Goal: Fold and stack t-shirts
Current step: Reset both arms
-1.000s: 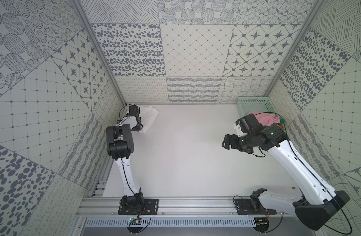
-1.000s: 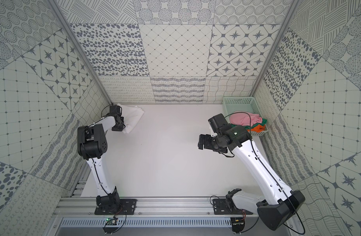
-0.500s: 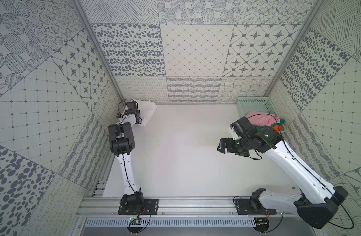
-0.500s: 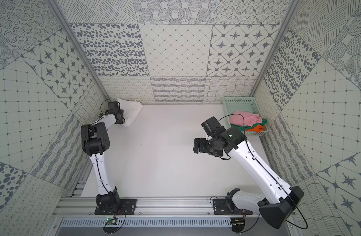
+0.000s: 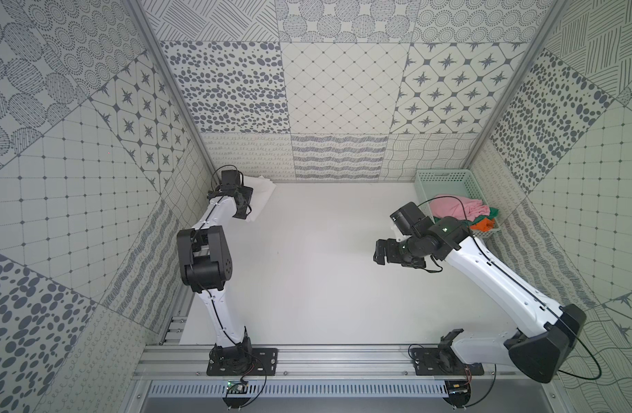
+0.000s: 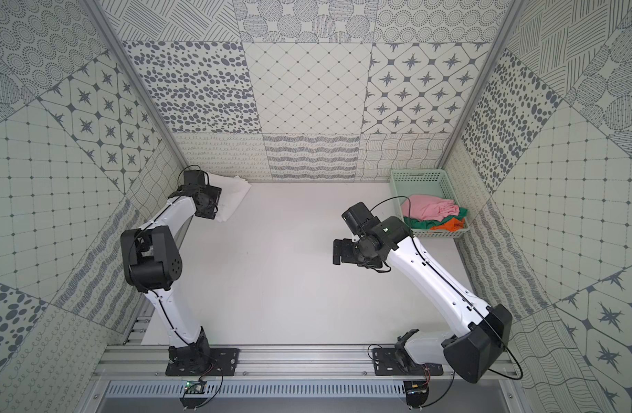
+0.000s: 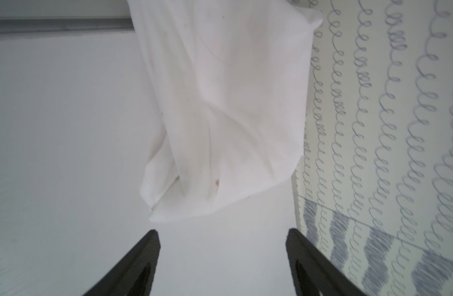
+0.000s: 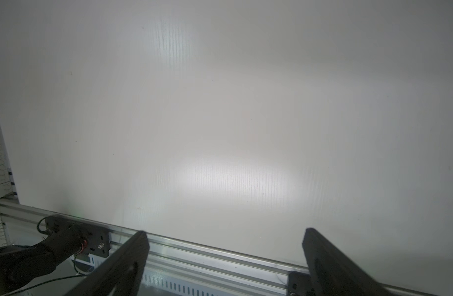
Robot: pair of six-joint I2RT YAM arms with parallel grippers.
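The left tool [image 7: 221, 232] was clamped on the white t-shirt [image 7: 228, 115] a second ago. Now its jaws stand apart with nothing between them. The cloth lies on the bench [image 7: 66, 128] just ahead of the fingertips, close but not touching. It is slack and a little rumpled at the near end. Along one side of it, and beyond it, runs the patterned wall [image 7: 387, 128], so it sits tucked into the corner. I read this as a finished shirt just set down as the bottom of the stack.

The right tool [image 8: 225, 230] has come away from the basket [image 5: 439, 177] and hangs over bare bench, its jaws wide and empty. Behind it in the basket are the pink t-shirt [image 5: 450, 209], the green t-shirt [image 6: 420, 223] and the orange t-shirt [image 6: 452, 224], bunched up and unfolded. Most of the task is probably still ahead.
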